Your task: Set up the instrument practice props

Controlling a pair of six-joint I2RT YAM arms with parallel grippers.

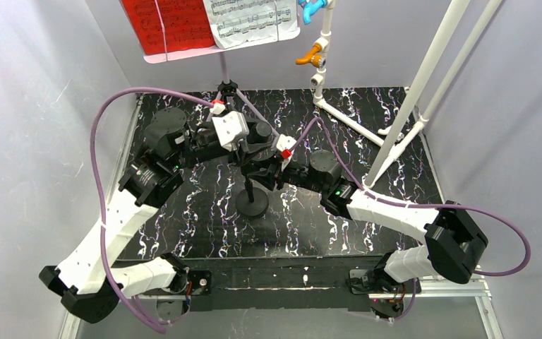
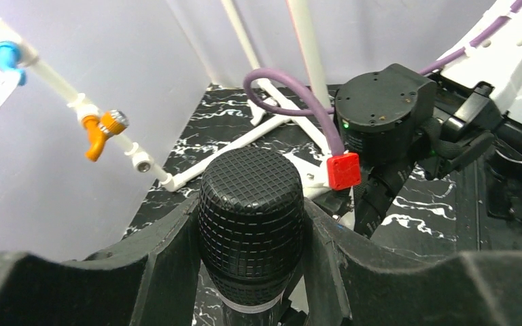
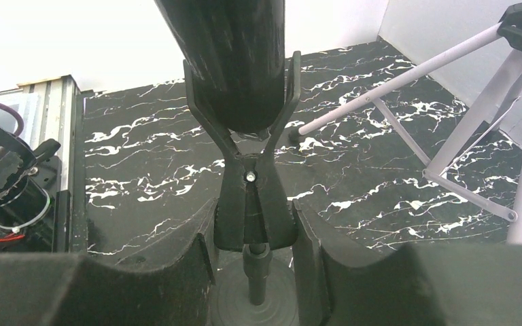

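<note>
From above, the black round-based stand [image 1: 253,205] sits centrally on the black marbled surface [image 1: 183,233]. At the left wrist, the left claw [image 2: 250,212], half closed, clamps the black mesh-headed microphone [image 2: 251,190]; it should be seated squarely. At the right wrist, the right claw [image 3: 255,227] grips the stand's black forked clip [image 3: 255,197], which should be braced upright.

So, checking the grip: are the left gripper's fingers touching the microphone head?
Touching. The left wrist view shows the left gripper with both fingers pressed against the microphone head, no gap.
</note>
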